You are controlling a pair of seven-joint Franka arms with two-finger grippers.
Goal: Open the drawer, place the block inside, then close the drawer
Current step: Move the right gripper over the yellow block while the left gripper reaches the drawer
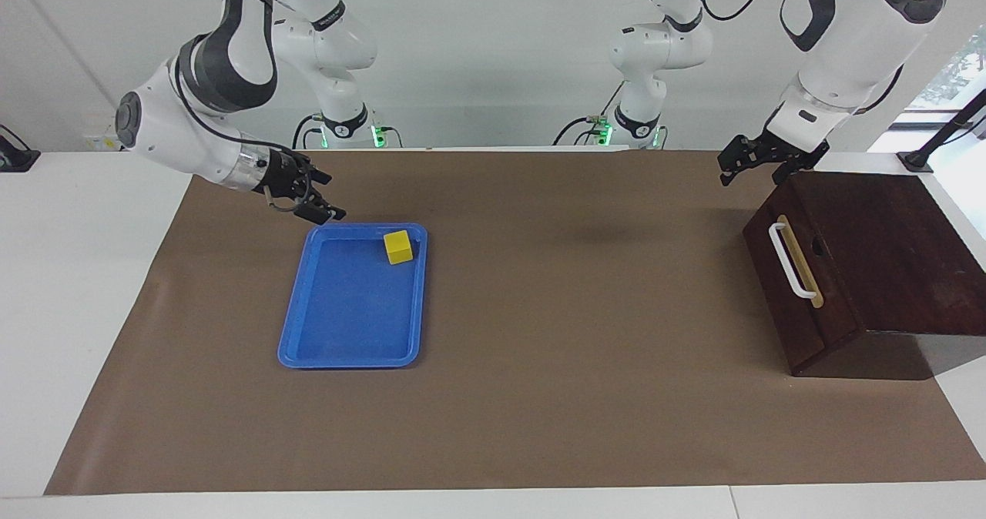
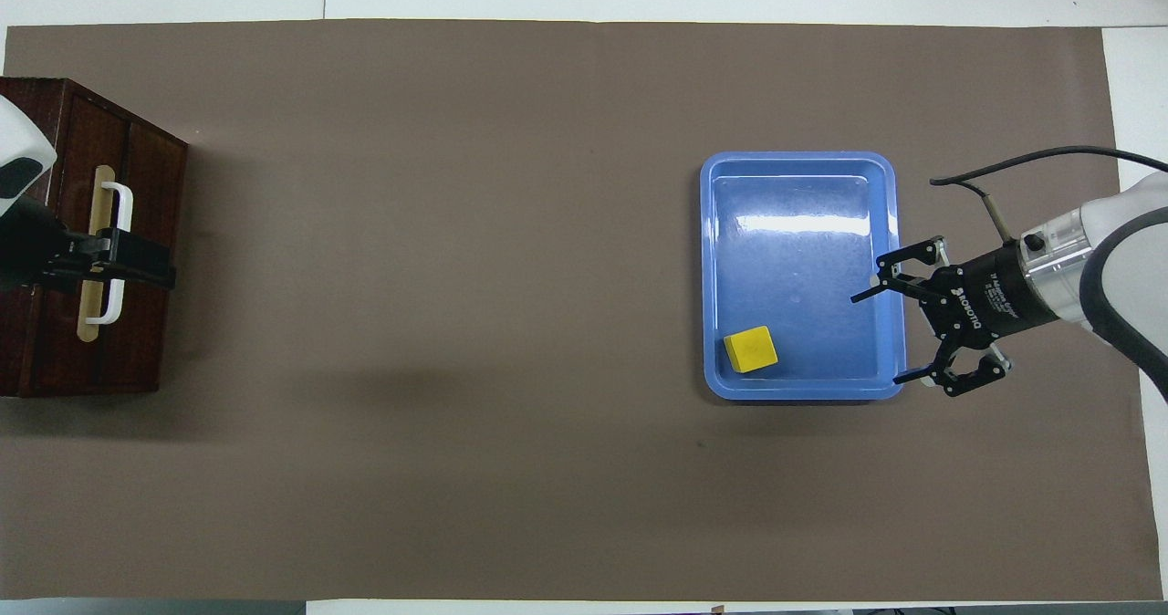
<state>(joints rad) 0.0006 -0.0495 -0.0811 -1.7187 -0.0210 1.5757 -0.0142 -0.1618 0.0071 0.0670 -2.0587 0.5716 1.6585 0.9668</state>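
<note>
The yellow block (image 1: pixel 398 246) (image 2: pixel 750 349) lies in a blue tray (image 1: pixel 339 334) (image 2: pixel 803 232), in the corner nearer to the robots and toward the table's middle. My right gripper (image 1: pixel 327 199) (image 2: pixel 876 340) hangs open and well above the tray's rim at the right arm's end, a short way from the block and not touching it. The dark wooden drawer (image 1: pixel 778 303) (image 2: pixel 151 323) is shut, with its white handle (image 1: pixel 787 261) (image 2: pixel 117 252) facing the table's middle. Open and holding nothing, my left gripper (image 1: pixel 751 166) (image 2: pixel 137 268) hovers above the drawer box's front.
A brown mat (image 1: pixel 578 396) (image 2: pixel 456 323) covers the table from the tray to the drawer box. The box (image 1: pixel 893 249) stands at the left arm's end, partly off the mat. White table edge borders the mat all round.
</note>
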